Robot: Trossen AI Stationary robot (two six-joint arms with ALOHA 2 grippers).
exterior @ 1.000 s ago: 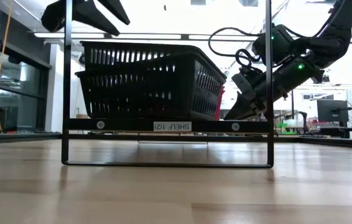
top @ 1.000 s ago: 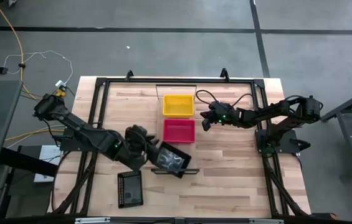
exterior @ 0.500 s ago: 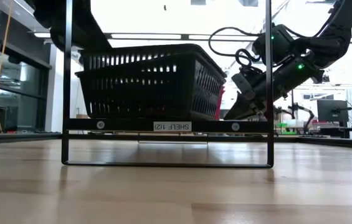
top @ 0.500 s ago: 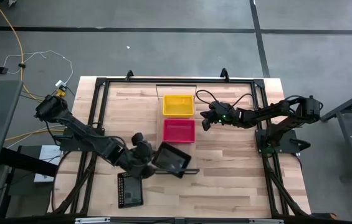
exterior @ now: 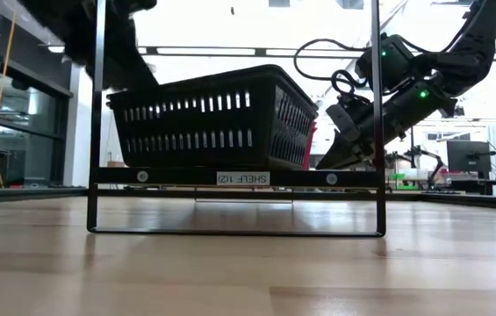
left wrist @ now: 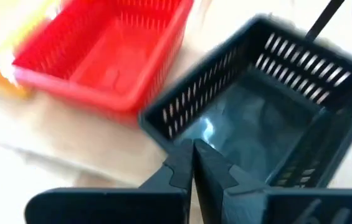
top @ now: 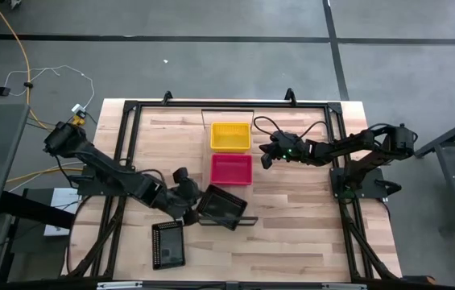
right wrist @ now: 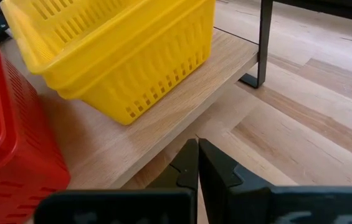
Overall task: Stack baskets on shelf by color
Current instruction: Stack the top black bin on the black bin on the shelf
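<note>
Black plastic mesh basket (top: 221, 208) up on the near end of the pale wooden shelf (right wrist: 163, 134), a bit crooked, with a corner pointing toward the red one. Red basket (top: 232, 169) next along the shelf, in the middle. Yellow basket (top: 230, 136) past it at the far end, close to the red one. One more black basket (top: 167, 246) down on the striped tabletop (top: 291, 242), near and to the left, well apart from the shelf. Left gripper (top: 188, 196) right beside the left edge of the black basket on the shelf, fingers (left wrist: 179, 171) pressed flat together with nothing between them, tips just at the basket's rim in the left wrist view; touching or not, hard to tell. Right gripper (top: 265, 156) up in the air just right of the red and yellow baskets, fingers (right wrist: 188, 163) also squeezed shut on nothing, pointing at the shelf edge. From the low view, black basket (exterior: 208, 118) sitting on the dark bar of the shelf frame with a small white label (exterior: 241, 178) under it, left arm dark behind it on the left side, right arm (exterior: 406, 79) hanging on the right with little green lights.
</note>
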